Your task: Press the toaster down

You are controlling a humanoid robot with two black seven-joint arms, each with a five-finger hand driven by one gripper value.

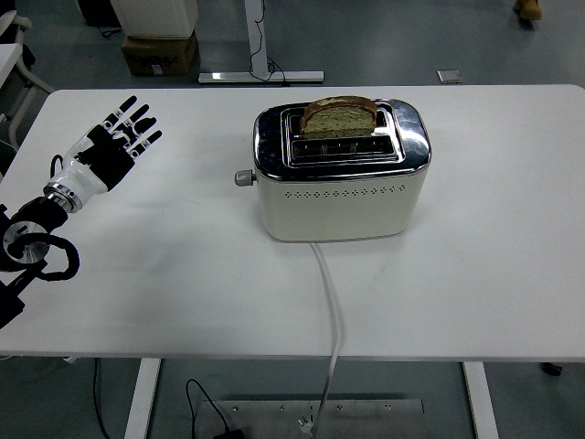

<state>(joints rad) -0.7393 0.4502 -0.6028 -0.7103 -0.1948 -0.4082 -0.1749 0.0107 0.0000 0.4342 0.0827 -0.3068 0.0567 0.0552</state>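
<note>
Looking down from my head view, my left hand [117, 146] hovers open, fingers spread and holding nothing, well left of the cream toaster [340, 174] mid-desk [494, 274]. A bread slice [339, 116] stands in its far slot; its lever knob [242, 177] faces my hand.

I see my left hand [123, 137] hovering over the white surface [183, 274], fingers spread, well apart from the cream toaster with a chrome top [341, 174]. A slice of brown bread [338, 116] stands up in its far slot, the grey lever knob [243, 177] facing my hand.
</note>
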